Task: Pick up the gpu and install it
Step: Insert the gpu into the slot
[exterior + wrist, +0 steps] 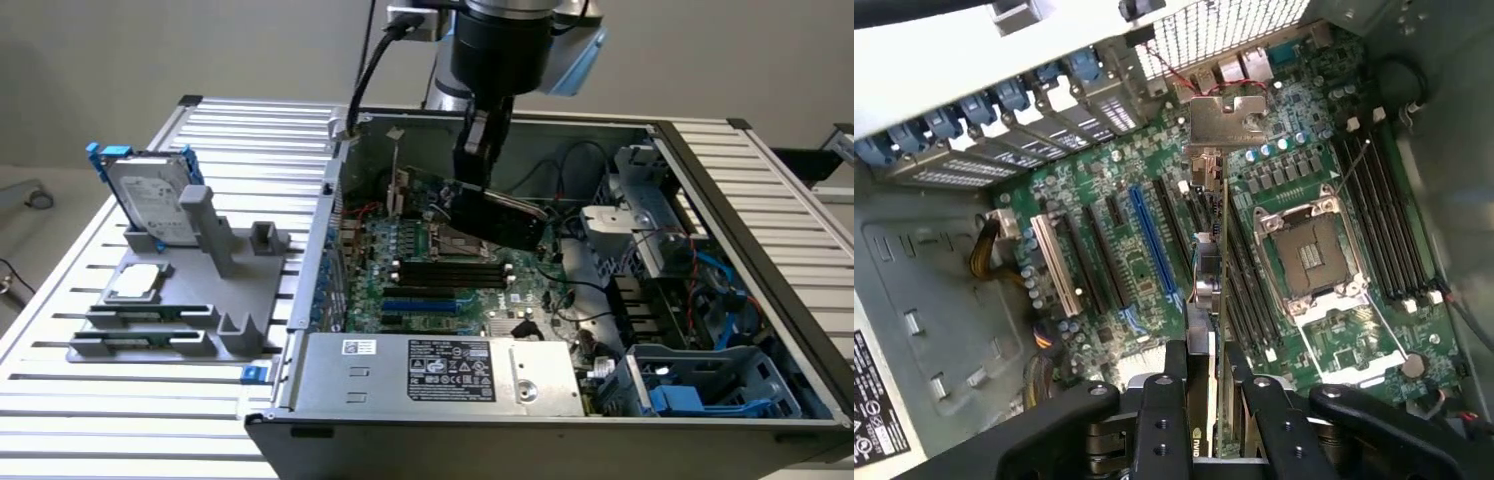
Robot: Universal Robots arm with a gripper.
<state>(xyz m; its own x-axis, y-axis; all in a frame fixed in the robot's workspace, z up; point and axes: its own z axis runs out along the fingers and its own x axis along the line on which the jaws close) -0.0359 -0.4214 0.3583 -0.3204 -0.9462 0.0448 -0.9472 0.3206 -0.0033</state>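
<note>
On the exterior view's left, a hard drive point(150, 195) in a blue frame stands upright on a grey fixture point(200, 290) on the desk point(80, 420), well apart from the work. Further right, inside the open computer case point(747, 220), the gpu point(505, 222) is held above the motherboard point(441, 275). It is clenched in the pincer point(470, 185) by its upper edge and is not yet seated. The pick-up is therefore judged as done, and the installing step is in hand. This step calls for the card's lower edge to be lined up with an expansion slot, and its silver bracket point(1226, 118) with the rear wall point(1239, 28). The exterior view gives the card's height: it appears clear of the board. In the wrist view the card is seen edge-on, between the blue slot point(1154, 250) and the CPU socket point(1309, 255). The exact slot beneath it cannot be told.
</note>
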